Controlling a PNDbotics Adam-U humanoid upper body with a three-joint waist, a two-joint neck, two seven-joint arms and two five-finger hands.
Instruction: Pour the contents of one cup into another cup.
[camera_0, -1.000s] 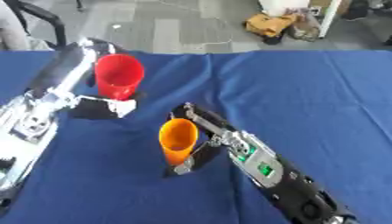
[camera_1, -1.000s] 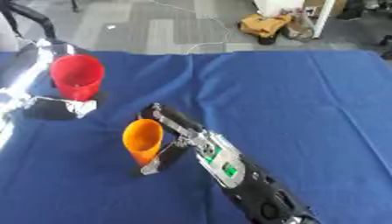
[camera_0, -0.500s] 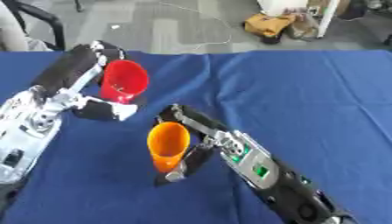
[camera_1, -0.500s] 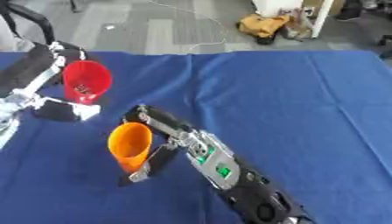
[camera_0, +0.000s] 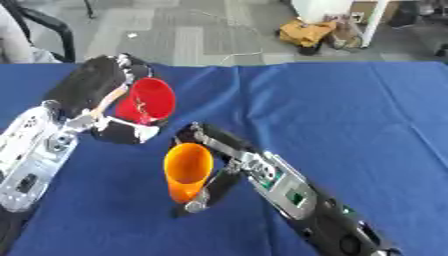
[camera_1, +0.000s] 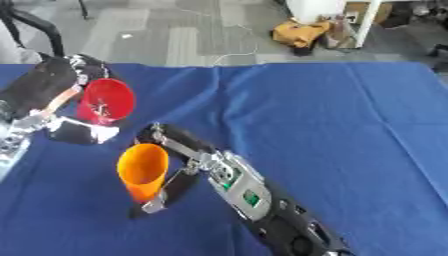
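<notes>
**Now: red cup tipped toward orange cup over the blue table**

Nearly the whole scene is covered by a blue tablecloth (camera_0: 350, 125), with grey floor and some clutter seen beyond its far edge. From the near right, the right arm is stretched diagonally across the cloth toward the middle, and its right hand (camera_0: 219, 170) is wrapped around the orange cup (camera_0: 187, 171), fingers on the far side and thumb on the near side. The orange cup is held near the middle left of the table, about upright with its open mouth turned up. From the near left, the left arm is raised, and the left hand (camera_0: 105, 92) is curled around the red cup (camera_0: 149, 101). The red cup is held just beyond and left of the orange cup, tipped so that its mouth faces right and toward the viewer. The two cups are close together but not touching. Small light-coloured bits can be seen inside the red cup.
</notes>
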